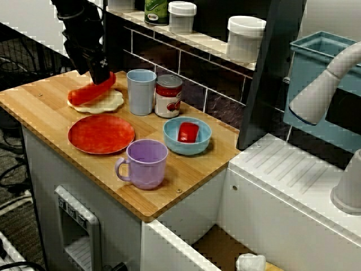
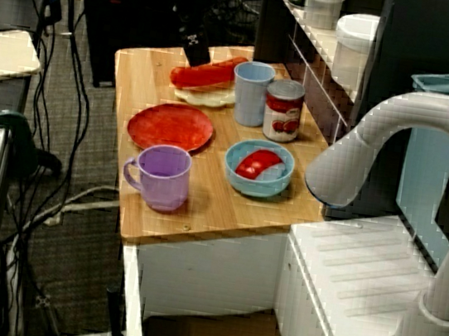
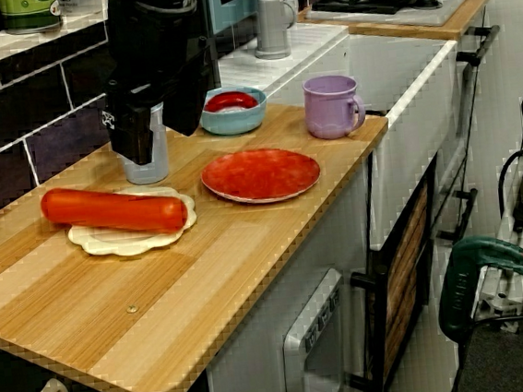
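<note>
We see one black arm (image 1: 78, 22) coming in from the upper left corner of the view from the counter's front and dropping steeply. Its wrist carries the gripper (image 1: 101, 73) low, pointing downward and slightly tilted. In the view from the counter's end the gripper is a bulky black block at the upper left. Its fingers (image 3: 128, 139) hang straight down, and one bears a small white mark. In the view from above the sink we catch only its dark tip. The view from the counter's end lets us tell that the jaws are parted.
</note>
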`<action>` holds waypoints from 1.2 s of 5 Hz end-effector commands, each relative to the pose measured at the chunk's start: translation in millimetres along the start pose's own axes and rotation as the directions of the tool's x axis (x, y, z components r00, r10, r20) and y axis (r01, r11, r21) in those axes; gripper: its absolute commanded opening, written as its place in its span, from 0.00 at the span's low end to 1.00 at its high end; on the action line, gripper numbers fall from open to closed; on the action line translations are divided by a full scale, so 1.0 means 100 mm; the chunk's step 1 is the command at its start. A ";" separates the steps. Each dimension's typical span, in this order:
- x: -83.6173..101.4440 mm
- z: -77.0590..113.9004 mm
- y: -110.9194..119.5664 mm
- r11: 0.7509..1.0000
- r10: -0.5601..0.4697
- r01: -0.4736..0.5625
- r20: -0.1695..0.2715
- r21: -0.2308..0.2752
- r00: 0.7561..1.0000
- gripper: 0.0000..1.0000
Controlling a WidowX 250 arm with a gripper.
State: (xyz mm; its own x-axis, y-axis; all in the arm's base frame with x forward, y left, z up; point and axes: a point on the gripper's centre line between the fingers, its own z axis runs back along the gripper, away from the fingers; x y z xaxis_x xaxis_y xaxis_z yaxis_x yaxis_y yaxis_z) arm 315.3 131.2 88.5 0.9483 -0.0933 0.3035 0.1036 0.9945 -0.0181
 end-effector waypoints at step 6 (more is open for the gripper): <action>-0.21 0.05 -0.21 0.938 -0.345 0.346 0.076 0.007 0.936 1.00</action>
State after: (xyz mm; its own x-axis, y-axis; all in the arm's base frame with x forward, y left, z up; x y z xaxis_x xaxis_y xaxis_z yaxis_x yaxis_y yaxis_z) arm 284.7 107.2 76.1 0.8420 -0.4203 0.3382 0.4274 0.9023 0.0571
